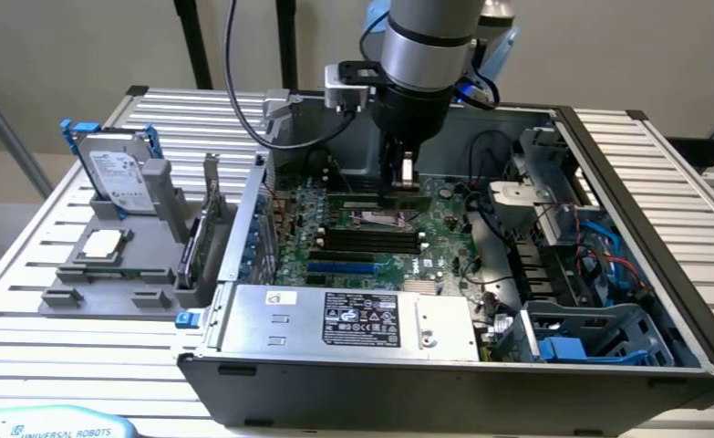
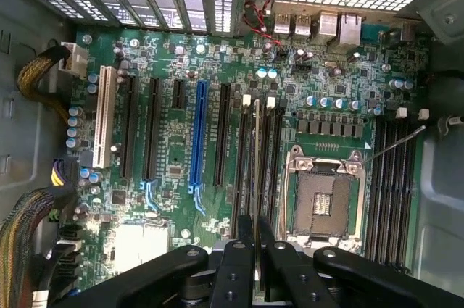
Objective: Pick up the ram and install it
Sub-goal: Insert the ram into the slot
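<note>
My gripper [image 1: 402, 175] hangs inside the open computer case [image 1: 648, 237], low over the green motherboard [image 1: 436, 233]. It is shut on the ram [image 2: 255, 170], which the wrist view shows edge-on as a thin pale strip running out from between the black fingers [image 2: 235, 264]. The stick is lined up along the dark memory slots [image 2: 270, 156] beside the empty processor socket [image 2: 324, 196]. Whether its lower edge touches a slot, I cannot tell. In the exterior view the ram [image 1: 408, 189] is a long green stick held level in the fingertips.
A second bank of slots [image 2: 391, 185] lies past the socket. The power supply [image 1: 350, 319] fills the case front and cables [image 1: 552, 228] crowd the exterior view's right. Outside, a grey fixture [image 1: 77, 297] holds a hard drive [image 1: 119, 173], a silver processor [image 1: 101, 242] and an upright card [image 1: 199, 246].
</note>
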You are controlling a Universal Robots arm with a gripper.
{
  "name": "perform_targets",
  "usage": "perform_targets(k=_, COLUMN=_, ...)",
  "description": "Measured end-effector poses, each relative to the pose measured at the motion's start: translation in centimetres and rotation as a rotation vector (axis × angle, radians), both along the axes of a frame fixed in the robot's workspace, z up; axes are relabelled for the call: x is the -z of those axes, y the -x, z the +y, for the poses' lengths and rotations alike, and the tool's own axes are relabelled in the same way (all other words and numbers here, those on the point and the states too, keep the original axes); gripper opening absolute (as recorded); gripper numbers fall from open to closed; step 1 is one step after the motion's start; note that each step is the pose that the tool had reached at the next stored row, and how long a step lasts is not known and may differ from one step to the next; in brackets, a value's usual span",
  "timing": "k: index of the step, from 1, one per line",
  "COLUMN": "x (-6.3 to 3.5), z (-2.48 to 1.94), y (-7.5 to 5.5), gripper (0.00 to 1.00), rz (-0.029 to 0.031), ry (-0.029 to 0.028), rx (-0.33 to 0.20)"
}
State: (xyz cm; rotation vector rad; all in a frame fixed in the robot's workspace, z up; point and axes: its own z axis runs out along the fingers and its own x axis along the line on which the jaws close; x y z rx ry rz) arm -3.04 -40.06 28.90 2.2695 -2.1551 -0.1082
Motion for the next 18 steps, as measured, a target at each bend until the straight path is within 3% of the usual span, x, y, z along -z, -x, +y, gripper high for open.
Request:
perform_targets(k=11, x=1.99, z=0.0, y=0.0, gripper=0.13, rz=0.0001, ry=0.0006, rx=0.0)
perform_targets(k=18, x=3.26, z=-0.01, y=0.1, gripper=0.13, rz=0.0, ry=0.0079, rx=0.008)
